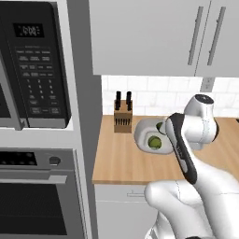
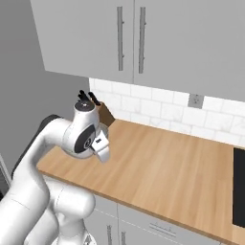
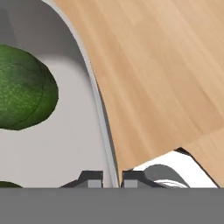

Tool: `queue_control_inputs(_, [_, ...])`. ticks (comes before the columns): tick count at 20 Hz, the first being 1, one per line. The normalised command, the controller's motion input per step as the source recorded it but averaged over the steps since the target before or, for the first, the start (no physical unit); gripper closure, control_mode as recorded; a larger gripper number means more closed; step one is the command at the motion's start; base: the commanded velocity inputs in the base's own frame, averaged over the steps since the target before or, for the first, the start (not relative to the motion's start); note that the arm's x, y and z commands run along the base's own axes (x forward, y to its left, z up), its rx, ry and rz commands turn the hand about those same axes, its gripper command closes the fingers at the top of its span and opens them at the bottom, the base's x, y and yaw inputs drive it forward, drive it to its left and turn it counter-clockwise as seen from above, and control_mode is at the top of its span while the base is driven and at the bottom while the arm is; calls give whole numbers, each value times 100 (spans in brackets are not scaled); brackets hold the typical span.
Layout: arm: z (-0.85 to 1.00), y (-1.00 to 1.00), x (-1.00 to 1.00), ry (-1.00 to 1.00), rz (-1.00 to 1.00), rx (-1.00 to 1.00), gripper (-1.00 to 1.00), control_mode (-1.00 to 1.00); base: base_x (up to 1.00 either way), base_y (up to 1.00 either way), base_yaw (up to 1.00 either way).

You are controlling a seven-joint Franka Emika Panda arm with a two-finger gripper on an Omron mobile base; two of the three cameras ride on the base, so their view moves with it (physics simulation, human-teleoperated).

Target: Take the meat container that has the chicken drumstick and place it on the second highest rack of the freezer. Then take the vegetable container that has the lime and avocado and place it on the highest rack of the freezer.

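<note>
While the hand view is looking straight down along the fingers, the gripper (image 3: 110, 178) is sitting clamped on the thin rim of the vegetable container (image 3: 97, 100), one dark fingertip (image 3: 90, 178) inside the wall and the other just outside it, the two nearly together. Inside the pale grey container, the avocado (image 3: 24, 89) is lying at about half past ten from the grip, dark green and oval, resting on the container's floor; a sliver of another green thing is showing at nine o'clock, too little to name. In the left base view the container (image 1: 142, 133) is resting on the wooden counter (image 1: 119, 161), with a round yellow-green lime (image 1: 154, 142) showing in it beside the arm's dark-striped forearm. At ten o'clock from the container a wooden knife block (image 1: 123, 119) is standing against the white tiled backsplash (image 1: 154, 91). Grey wall cabinets (image 1: 144, 37) are hanging above, and at nine o'clock a black microwave (image 1: 35, 63) is sitting over a black oven (image 1: 37, 196).
</note>
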Motion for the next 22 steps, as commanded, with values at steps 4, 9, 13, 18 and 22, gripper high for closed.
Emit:
queue_control_inputs(4, [56, -19, -57, -11, -6, 0, 100, -100, 0, 0, 0])
queue_control_inputs(9, [51, -1, -39, -5, -8, 0, 100, -100, 0, 0, 0])
queue_control_inputs(13, [47, -4, -31, -2, -4, 0, 100, -100, 0, 0, 0])
queue_control_inputs(18, [45, -9, -38, 0, -2, 0, 100, -100, 0, 0, 0])
queue_control_inputs(22, [20, -1, -20, 0, 0, 0, 100, -100, 0, 0, 0])
